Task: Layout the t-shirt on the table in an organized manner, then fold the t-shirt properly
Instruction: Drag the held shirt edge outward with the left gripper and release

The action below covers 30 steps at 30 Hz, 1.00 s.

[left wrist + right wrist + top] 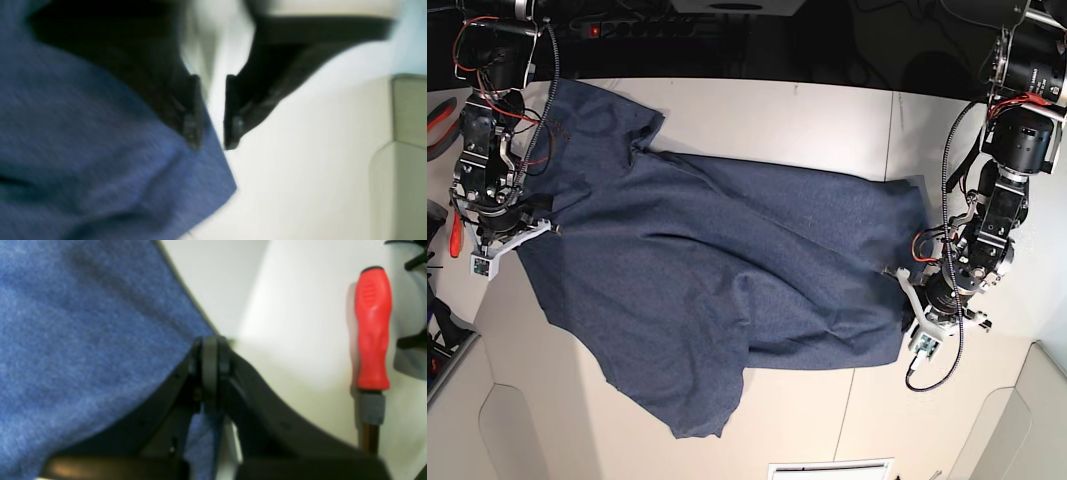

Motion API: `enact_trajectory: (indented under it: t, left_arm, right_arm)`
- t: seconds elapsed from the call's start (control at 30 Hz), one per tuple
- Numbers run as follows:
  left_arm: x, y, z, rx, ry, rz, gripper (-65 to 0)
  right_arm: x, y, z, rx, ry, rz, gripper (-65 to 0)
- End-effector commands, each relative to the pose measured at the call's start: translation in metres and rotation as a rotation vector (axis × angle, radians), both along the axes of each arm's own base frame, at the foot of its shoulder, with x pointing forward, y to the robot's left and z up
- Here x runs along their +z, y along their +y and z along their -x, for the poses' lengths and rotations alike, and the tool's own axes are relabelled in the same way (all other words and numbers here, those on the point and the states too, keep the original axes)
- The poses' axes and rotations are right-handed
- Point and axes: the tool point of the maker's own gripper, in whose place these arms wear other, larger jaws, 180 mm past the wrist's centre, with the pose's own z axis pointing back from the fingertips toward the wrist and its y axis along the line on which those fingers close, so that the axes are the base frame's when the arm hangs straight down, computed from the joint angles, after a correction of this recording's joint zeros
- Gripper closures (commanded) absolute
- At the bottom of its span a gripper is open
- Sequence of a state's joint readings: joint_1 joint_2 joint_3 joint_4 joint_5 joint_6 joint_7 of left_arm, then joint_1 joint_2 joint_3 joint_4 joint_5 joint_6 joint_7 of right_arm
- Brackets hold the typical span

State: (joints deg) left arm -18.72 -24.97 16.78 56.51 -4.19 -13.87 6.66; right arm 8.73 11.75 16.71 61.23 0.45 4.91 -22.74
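A navy t-shirt (717, 270) lies spread across a white tabletop (827, 120), seen from above. It is not yet flat: folds and ripples run through the cloth, one sleeve reaches toward the far left corner, and a pointed flap of fabric hangs toward the near edge of the tabletop. No lettering shows on the upward side.

The left gripper (905, 300) sits at the shirt's right edge in the overhead view. In the left wrist view the picture is blurred, but the two dark fingers (193, 113) stand apart with a narrow strip of white tabletop between them. The left gripper (212, 146) is partly open and holds nothing; a corner of the shirt (100, 150) lies under and beside one finger, its point just past the fingertips.

The right gripper (519, 232) is at the shirt's left edge in the overhead view. In the right wrist view its jaws are pressed together, and the right gripper (210, 340) pinches the shirt's hem, with blue cloth (83, 340) filling the left of the picture and a sliver of it visible between the finger bases.

A screwdriver with a red handle (372, 330) lies on the tabletop to the side of the right gripper, apart from the shirt. A thin dark seam (891, 130) crosses the tabletop near the left arm. A red tool (439, 118) rests at the far left edge of the overhead view.
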Motion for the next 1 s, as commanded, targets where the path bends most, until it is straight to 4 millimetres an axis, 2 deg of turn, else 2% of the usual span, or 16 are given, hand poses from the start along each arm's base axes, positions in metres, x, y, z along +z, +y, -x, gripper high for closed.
enact_trajectory:
  t: [0.0,0.1,0.23,0.47,0.6,0.63,0.67,0.77,0.87,0.97]
  left_arm:
    - [0.013,0.000,-0.008,-0.013,-0.014,0.017,-23.8]
    - [-0.004,-0.004,0.004,-0.019,0.098,0.049,-25.4]
    - [-0.015,0.001,0.013,-0.024,0.165,0.053,-25.4]
    - [-0.018,0.022,0.024,-0.003,0.244,0.069,-25.4]
    - [-0.022,0.026,0.034,-0.024,0.306,0.080,-25.1]
    - [-0.023,0.023,0.035,-0.035,0.316,0.092,-23.4]
    - [-0.023,0.022,0.036,-0.036,0.318,0.096,-18.8]
    - [-0.021,0.012,0.037,-0.064,0.320,0.151,0.0]
    - [-0.012,-0.004,0.038,-0.138,0.317,0.201,0.0]
    - [0.009,-0.016,0.037,-0.208,0.296,0.240,0.0]
  right_arm:
    - [-0.004,-0.004,0.008,-0.011,0.049,-0.006,0.0]
    - [-0.004,-0.004,0.007,-0.012,0.047,-0.008,0.0]
    - [-0.004,-0.004,0.007,-0.011,0.048,-0.008,0.0]
    - [-0.004,-0.004,0.008,-0.011,0.048,-0.008,0.0]
    - [-0.004,-0.003,0.007,-0.010,0.047,-0.008,0.0]
    - [-0.004,-0.004,0.007,-0.011,0.047,-0.008,0.0]
    - [-0.004,-0.003,0.007,-0.010,0.047,-0.008,0.0]
    - [-0.004,-0.003,0.006,-0.010,0.045,-0.008,0.0]
    - [-0.004,-0.003,0.007,-0.010,0.047,-0.008,0.0]
    - [-0.004,-0.004,0.007,-0.011,0.048,-0.008,0.0]
